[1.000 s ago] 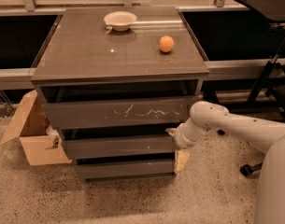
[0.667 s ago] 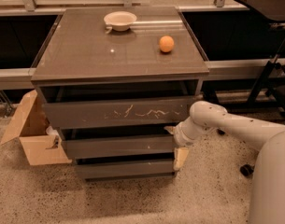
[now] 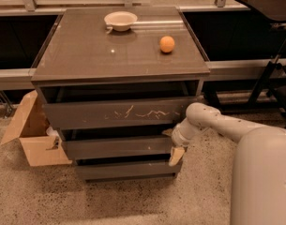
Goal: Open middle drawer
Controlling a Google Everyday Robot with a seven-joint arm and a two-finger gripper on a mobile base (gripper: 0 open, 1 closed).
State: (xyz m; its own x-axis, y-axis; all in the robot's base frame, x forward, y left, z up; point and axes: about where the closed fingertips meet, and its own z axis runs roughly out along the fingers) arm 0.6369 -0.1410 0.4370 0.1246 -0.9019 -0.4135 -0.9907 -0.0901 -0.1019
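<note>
The middle drawer [image 3: 116, 147] is the wide, dark grey-brown front with a tiny white speck, below the scratched top drawer front [image 3: 114, 112]. A dark gap shows above it. My gripper [image 3: 173, 144] is at the right end of the middle drawer front. It is open, with one tan finger [image 3: 167, 132] at the front's top edge and the other [image 3: 176, 156] at its lower edge. The pale arm [image 3: 217, 121] reaches in from the right.
The bottom drawer front [image 3: 126, 169] is narrower and sits below. On the cabinet top [image 3: 86, 55] are a white bowl [image 3: 120, 20] and an orange [image 3: 167, 44]. An open cardboard box [image 3: 32, 135] stands on the floor to the left. A black stand [image 3: 269, 74] is at the right.
My gripper has edged slightly left toward the right end of the middle drawer. The drawers have not visibly moved.
</note>
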